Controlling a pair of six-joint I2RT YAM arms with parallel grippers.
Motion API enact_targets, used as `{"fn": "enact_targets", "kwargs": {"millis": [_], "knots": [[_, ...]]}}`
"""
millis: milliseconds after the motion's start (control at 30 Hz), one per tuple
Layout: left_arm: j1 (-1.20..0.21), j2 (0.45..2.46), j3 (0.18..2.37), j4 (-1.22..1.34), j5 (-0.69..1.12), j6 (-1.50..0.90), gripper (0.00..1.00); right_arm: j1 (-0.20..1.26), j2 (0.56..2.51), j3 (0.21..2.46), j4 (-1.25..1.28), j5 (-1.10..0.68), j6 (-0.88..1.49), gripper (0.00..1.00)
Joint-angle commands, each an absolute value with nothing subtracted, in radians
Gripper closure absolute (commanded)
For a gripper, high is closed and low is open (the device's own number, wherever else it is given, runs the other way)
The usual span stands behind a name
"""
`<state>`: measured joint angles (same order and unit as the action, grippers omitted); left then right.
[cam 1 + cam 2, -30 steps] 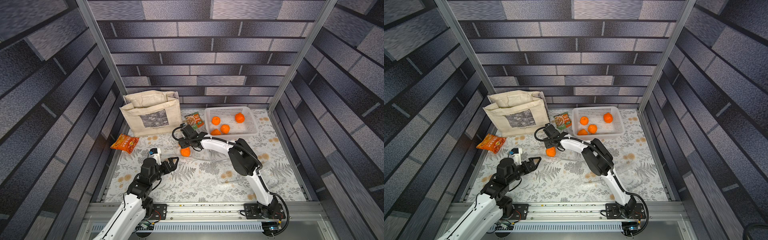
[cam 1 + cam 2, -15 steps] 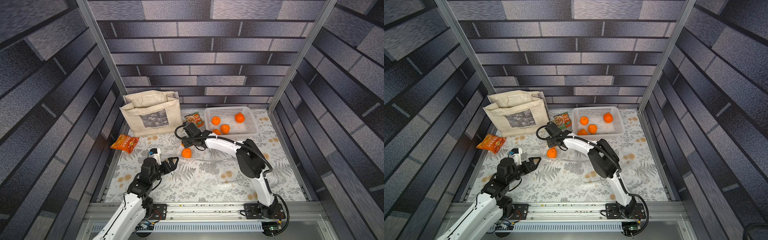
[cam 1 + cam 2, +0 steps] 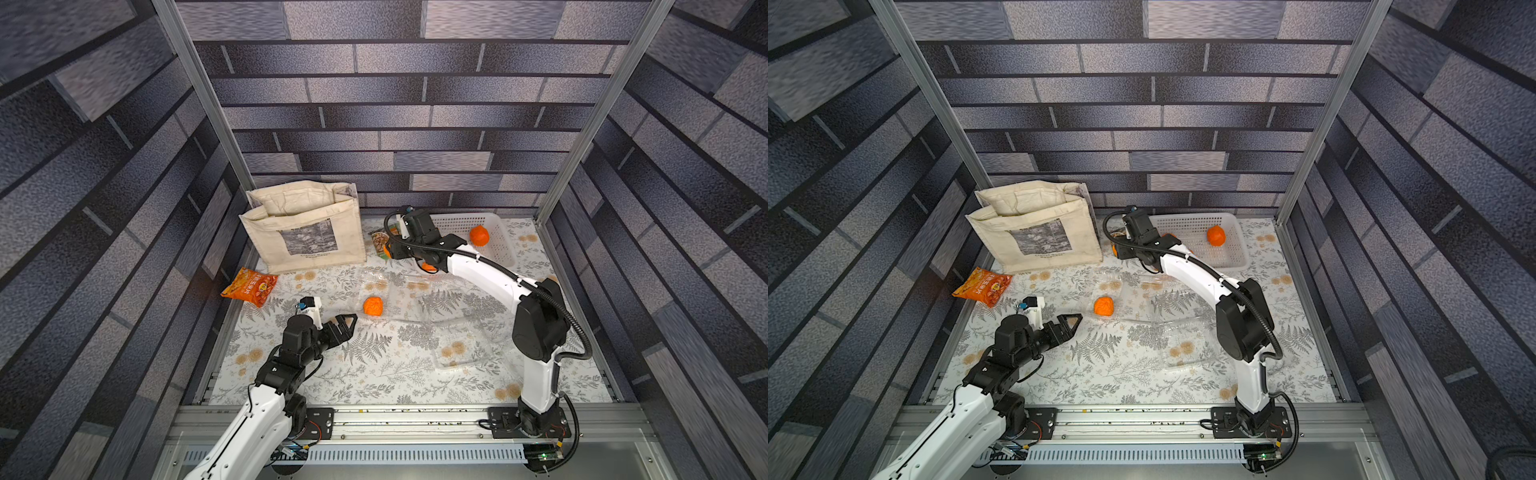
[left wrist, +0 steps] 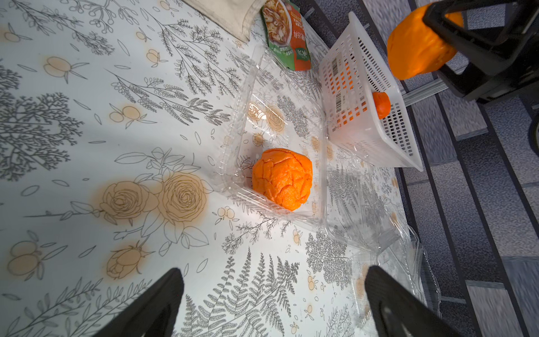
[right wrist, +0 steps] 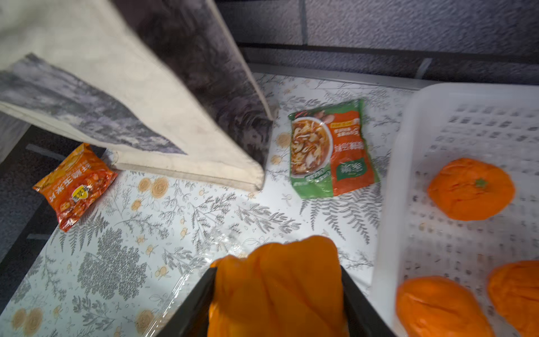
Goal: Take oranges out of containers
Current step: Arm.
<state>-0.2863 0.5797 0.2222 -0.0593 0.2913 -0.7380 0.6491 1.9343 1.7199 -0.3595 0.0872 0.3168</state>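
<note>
My right gripper (image 5: 277, 291) is shut on an orange (image 5: 277, 280), held in the air just left of the white basket (image 3: 500, 253). That held orange (image 4: 417, 49) also shows in the left wrist view. Another orange (image 3: 372, 306) lies in an open clear container (image 4: 248, 122) on the table. My left gripper (image 3: 347, 322) stands open and empty just left of it. Two more clear containers (image 3: 465, 345) (image 3: 436, 295) lie empty to the right. Four oranges (image 5: 471, 189) sit in the basket, and the right arm hides some in both top views.
A beige cloth bag (image 3: 303, 232) stands at the back left. An orange snack packet (image 3: 249, 286) lies by the left edge. A green and red packet (image 5: 332, 148) lies between bag and basket. Walls close in the back and both sides.
My right gripper has risen from the container and moved back and right towards the basket with an orange in it. The left arm has not moved.
</note>
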Motion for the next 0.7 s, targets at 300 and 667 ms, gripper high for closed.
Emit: {"fn": "enact_targets", "kwargs": {"millis": [300, 667], "knots": [[-0.281, 0.623, 0.244, -0.014, 0.314, -0.711, 0.0, 0.401, 1.95, 1.706, -0.434, 0.212, 0.303, 0.7], [-0.283, 0.625, 0.228, 0.014, 0.314, -0.724, 0.0, 0.35, 2.126, 1.875, -0.545, 0.265, 0.275, 0.64]]}}
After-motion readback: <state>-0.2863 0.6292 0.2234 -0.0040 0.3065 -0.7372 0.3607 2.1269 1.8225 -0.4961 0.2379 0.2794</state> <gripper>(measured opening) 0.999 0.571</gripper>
